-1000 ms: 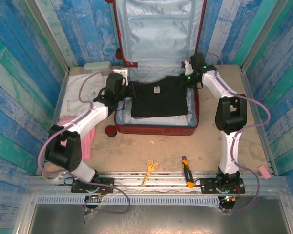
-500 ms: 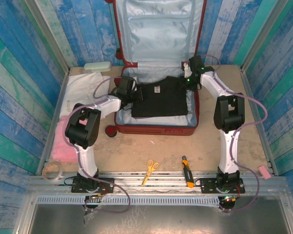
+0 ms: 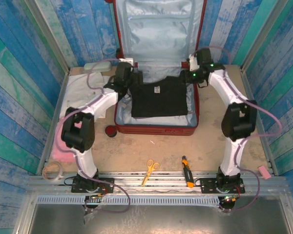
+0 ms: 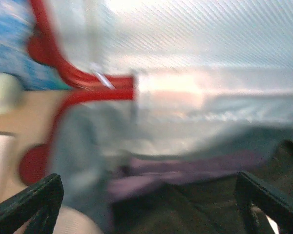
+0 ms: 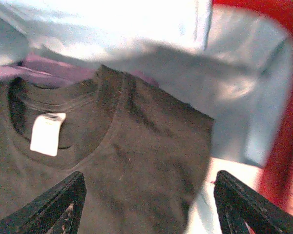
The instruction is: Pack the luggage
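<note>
The luggage (image 3: 156, 127) lies open, its dark-red shell (image 4: 100, 91) on the table and the grey-blue lined lid (image 3: 158, 29) upright at the back. A folded black T-shirt (image 3: 158, 100) with a white label (image 5: 47, 134) rests in the base, on top of a purple garment (image 4: 185, 170). My left gripper (image 3: 131, 80) hovers open at the shirt's back left corner, its fingers (image 4: 29, 204) spread wide with nothing between them. Over the shirt's back right corner (image 5: 151, 146), my right gripper (image 3: 193, 75) is open too, its fingers (image 5: 244, 204) clear of the cloth.
A white cloth (image 3: 83, 92), a pink cloth (image 3: 63, 152) and a mint-green case (image 3: 97, 66) lie left of the suitcase. Yellow scissors (image 3: 150, 170) and a screwdriver (image 3: 187, 178) sit near the front rail. A tape roll (image 3: 52, 170) is at front left.
Both grippers have opened and let go of the black shirt. The left gripper has drawn back toward the suitcase's back left corner; the right one has shifted slightly back and right.
</note>
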Robot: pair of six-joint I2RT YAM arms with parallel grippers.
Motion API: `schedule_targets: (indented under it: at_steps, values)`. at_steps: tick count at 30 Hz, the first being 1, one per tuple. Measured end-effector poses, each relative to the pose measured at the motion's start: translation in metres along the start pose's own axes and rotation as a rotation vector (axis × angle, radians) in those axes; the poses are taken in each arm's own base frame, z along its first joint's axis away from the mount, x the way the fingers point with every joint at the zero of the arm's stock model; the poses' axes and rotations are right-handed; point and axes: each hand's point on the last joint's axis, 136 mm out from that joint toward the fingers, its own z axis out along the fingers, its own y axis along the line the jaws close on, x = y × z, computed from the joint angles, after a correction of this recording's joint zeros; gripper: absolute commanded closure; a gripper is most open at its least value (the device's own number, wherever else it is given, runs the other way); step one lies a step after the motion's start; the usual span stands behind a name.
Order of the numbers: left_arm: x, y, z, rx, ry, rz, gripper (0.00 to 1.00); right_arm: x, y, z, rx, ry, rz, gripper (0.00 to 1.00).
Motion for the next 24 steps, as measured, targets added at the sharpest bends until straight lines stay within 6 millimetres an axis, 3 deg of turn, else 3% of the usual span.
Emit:
schedule_targets:
  at_steps: [2,5,8,11,14,19,24]
  values:
    - [-0.032,0.036,-0.023,-0.093,-0.040,-0.001,0.07,-0.013,0.004,-0.035,0.021,-0.081,-0.025,0.23]
    - [-0.081,0.115,-0.053,-0.253,-0.095,-0.047,0.07,-0.024,0.008,-0.083,0.049,-0.209,-0.053,0.20]
    - [-0.095,0.202,-0.076,-0.398,-0.080,-0.115,0.07,-0.023,0.007,-0.107,0.065,-0.294,-0.067,0.17]
    - [-0.062,0.269,-0.088,-0.486,0.033,-0.203,0.06,-0.012,-0.003,-0.112,0.085,-0.346,-0.065,0.15]
    - [-0.017,0.308,-0.082,-0.503,0.151,-0.302,0.06,0.003,-0.013,-0.109,0.095,-0.365,-0.056,0.15]
    - [0.066,0.342,-0.056,-0.478,0.357,-0.445,0.06,0.011,-0.015,-0.108,0.086,-0.393,-0.059,0.15]
    - [0.124,0.346,-0.036,-0.445,0.507,-0.517,0.06,0.013,-0.012,-0.105,0.066,-0.407,-0.066,0.15]
